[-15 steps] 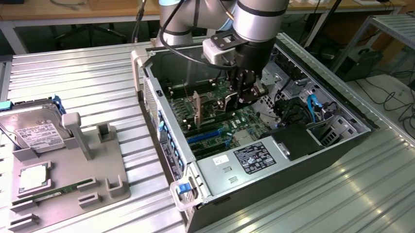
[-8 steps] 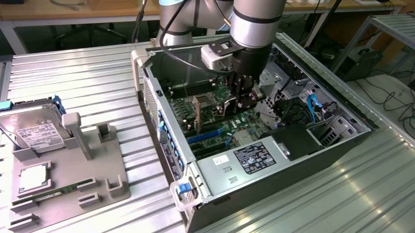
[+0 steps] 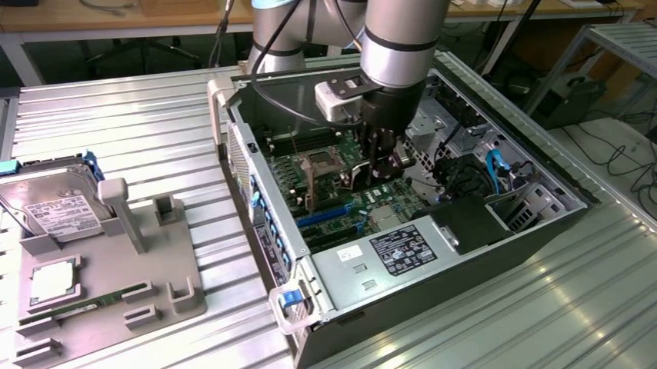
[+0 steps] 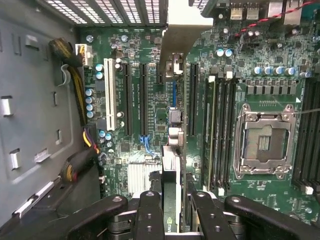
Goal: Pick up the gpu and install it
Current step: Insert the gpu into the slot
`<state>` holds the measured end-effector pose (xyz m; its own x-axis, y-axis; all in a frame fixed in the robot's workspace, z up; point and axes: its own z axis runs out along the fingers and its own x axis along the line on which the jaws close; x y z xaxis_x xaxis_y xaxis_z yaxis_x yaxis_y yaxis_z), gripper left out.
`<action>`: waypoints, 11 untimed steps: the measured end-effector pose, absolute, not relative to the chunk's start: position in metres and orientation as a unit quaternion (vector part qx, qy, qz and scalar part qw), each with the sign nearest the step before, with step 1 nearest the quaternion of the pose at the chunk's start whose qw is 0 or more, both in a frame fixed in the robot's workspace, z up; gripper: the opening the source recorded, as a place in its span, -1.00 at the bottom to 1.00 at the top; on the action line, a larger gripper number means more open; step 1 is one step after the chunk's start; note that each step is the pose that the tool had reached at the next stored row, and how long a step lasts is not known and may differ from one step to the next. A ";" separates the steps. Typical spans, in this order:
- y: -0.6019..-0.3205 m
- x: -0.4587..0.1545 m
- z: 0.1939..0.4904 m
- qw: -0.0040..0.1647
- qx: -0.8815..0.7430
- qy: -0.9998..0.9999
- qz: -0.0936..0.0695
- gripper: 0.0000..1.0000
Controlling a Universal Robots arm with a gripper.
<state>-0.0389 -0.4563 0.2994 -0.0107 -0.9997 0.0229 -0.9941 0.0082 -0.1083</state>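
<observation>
The gripper (image 4: 172,210) is clenched on the gpu (image 4: 172,165), one finger on each flat face of the card, which stands on edge between them. In the wrist view the card runs away from the gripper over the motherboard (image 4: 150,130), in line with the blue slot between the dark expansion slots; its pale metal bracket (image 4: 182,37) reaches toward the vented rear wall of the case. Whether the card's edge is seated in a slot or just above it cannot be told.

In the exterior view the gripper (image 3: 382,165) reaches down inside the open computer case (image 3: 339,300), with the gpu (image 3: 361,173) near the empty CPU socket (image 3: 323,163). The power supply with its label (image 3: 402,252) lies in the case, closer to the camera than the socket.

Outside the case, toward the exterior view's left, a grey parts tray (image 3: 113,300) rests on the ribbed metal surface (image 3: 134,131). It carries a hard drive (image 3: 51,207), a processor (image 3: 49,283) and a green memory stick (image 3: 88,305).
</observation>
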 end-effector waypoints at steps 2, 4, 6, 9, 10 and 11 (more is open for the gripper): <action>-0.456 -0.039 0.298 0.028 -0.694 0.718 -0.046 -0.46; -0.456 -0.039 0.297 0.026 -0.692 0.720 -0.044 -0.46; -0.456 -0.039 0.297 0.022 -0.692 0.721 -0.040 -0.46; -0.456 -0.039 0.295 0.014 -0.692 0.721 -0.032 -0.46; -0.456 -0.039 0.295 0.012 -0.692 0.721 -0.030 -0.46; -0.456 -0.039 0.294 0.010 -0.692 0.721 -0.028 -0.46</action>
